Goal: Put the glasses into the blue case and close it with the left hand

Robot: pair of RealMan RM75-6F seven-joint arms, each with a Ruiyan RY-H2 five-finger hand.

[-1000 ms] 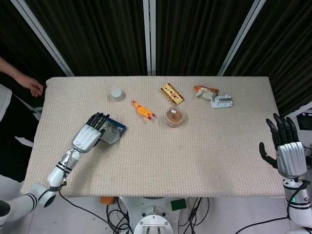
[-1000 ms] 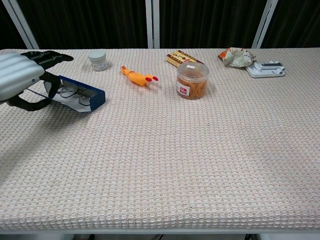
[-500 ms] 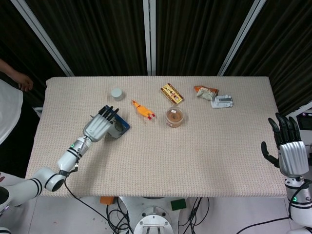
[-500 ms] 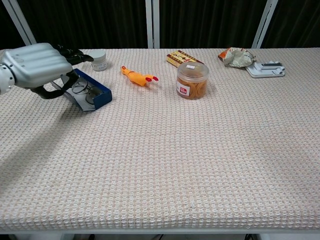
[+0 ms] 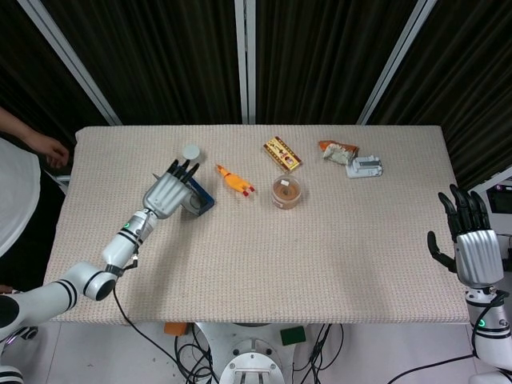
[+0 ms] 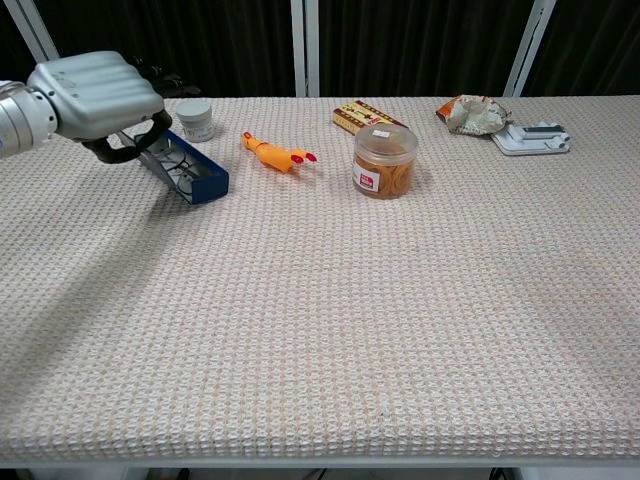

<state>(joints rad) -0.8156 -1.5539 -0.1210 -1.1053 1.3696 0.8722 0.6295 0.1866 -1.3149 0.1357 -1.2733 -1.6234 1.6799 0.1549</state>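
Observation:
The blue case lies at the table's left back, half open and tilted. The thin-framed glasses sit inside it. My left hand lies over the case's lid, with its fingers stretched across the top and its thumb hooked under the lid's edge. The lid itself is mostly hidden beneath that hand. My right hand hovers off the table's right edge, holding nothing, with its fingers spread. It does not show in the chest view.
A small white jar stands just behind the case. A yellow rubber chicken lies to its right, then a clear tub, a patterned box, a snack packet and a white device. A person's hand is at the left edge.
My left hand has moved further back and to the right over the case. The case has slid with it toward the white jar, and its lid has swung up. My right hand has barely moved.

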